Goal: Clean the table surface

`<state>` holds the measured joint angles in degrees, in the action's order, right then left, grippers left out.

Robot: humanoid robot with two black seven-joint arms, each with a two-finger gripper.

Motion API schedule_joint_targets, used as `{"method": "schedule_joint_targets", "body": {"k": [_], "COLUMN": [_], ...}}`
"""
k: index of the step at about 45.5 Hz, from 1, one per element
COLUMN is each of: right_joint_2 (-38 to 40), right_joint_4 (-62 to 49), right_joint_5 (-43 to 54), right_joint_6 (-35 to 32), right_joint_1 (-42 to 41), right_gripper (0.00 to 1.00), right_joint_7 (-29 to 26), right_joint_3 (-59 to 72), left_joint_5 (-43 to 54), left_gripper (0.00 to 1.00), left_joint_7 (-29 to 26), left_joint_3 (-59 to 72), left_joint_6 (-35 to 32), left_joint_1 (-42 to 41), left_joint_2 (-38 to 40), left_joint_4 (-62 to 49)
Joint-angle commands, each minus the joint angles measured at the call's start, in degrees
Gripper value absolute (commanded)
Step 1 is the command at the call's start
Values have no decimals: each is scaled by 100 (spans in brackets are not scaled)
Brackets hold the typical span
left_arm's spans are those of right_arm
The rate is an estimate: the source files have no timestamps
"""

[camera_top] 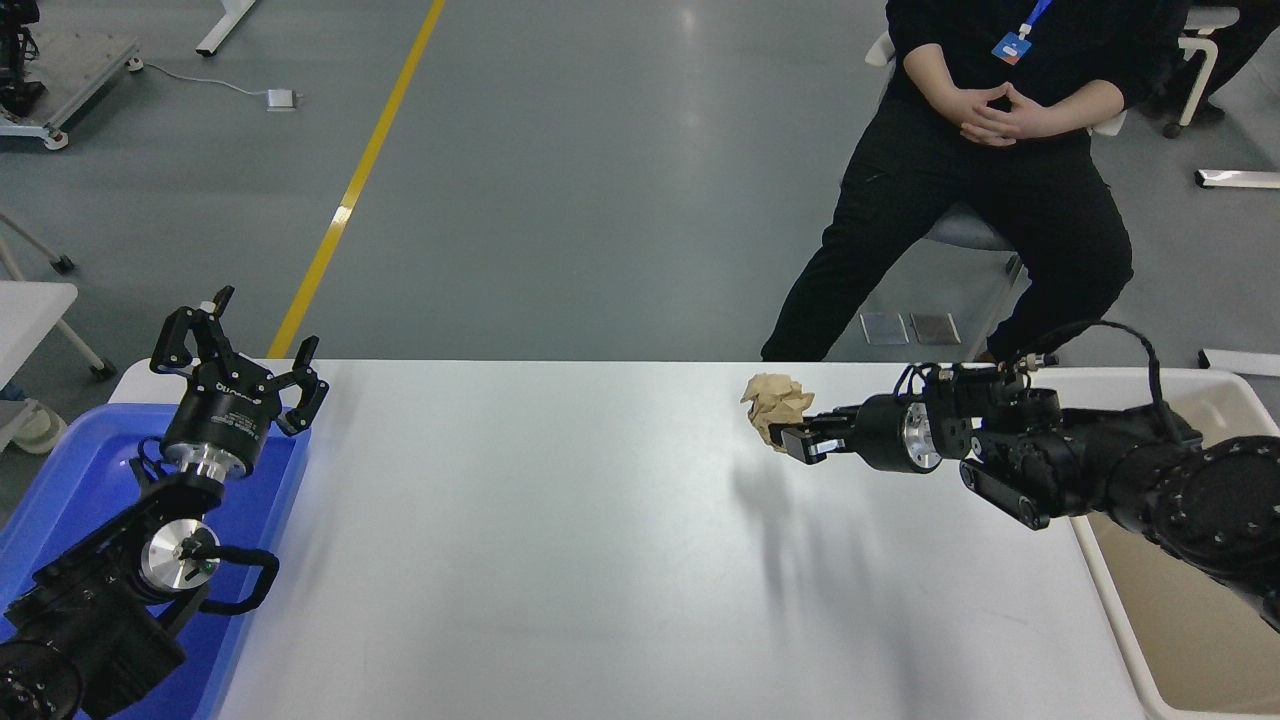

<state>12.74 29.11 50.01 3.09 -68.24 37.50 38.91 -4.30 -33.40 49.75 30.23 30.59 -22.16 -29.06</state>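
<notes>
Left black gripper [238, 340], fingers spread and holding nothing, parked at lower left above the shallow blue plastic tray [70, 480]. The smooth matte white table surface [520, 560] spans the middle of the view, lying below the right black gripper [790, 437], whose shadow falls on it. The right arm reaches in slanting down from the right edge, over the beige-white rectangular bin [1180, 620], its fingers pinching a crumpled tan paper ball [775, 400] held clear of the tabletop. Beyond the far edge, a seated person in black [980, 190], hands clasped.
</notes>
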Motion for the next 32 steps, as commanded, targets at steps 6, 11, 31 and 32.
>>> {"method": "schedule_joint_targets", "body": {"k": [6, 11, 31, 32], "right_joint_2": [1432, 1775, 2364, 2364], "right_joint_4": [1527, 1659, 1344, 1213], "right_joint_5": [-123, -123, -123, -149], "right_joint_6": [-335, -625, -1346, -1346], "right_joint_1": [-1234, -1560, -1877, -1842], "right_gripper": [0, 0, 0, 0], "right_joint_7": [46, 55, 73, 73], "right_joint_3": [-287, -462, -1087, -1078], "left_joint_5": [-1, -1, -1, -1], "left_gripper": [100, 100, 100, 100], "left_joint_7": [0, 0, 0, 0], "left_joint_3": [-1, -1, -1, -1], "left_joint_6": [0, 0, 0, 0], "left_joint_1": [0, 0, 0, 0], "left_joint_2": [1, 1, 1, 1], "left_joint_4": [5, -3, -3, 5]}}
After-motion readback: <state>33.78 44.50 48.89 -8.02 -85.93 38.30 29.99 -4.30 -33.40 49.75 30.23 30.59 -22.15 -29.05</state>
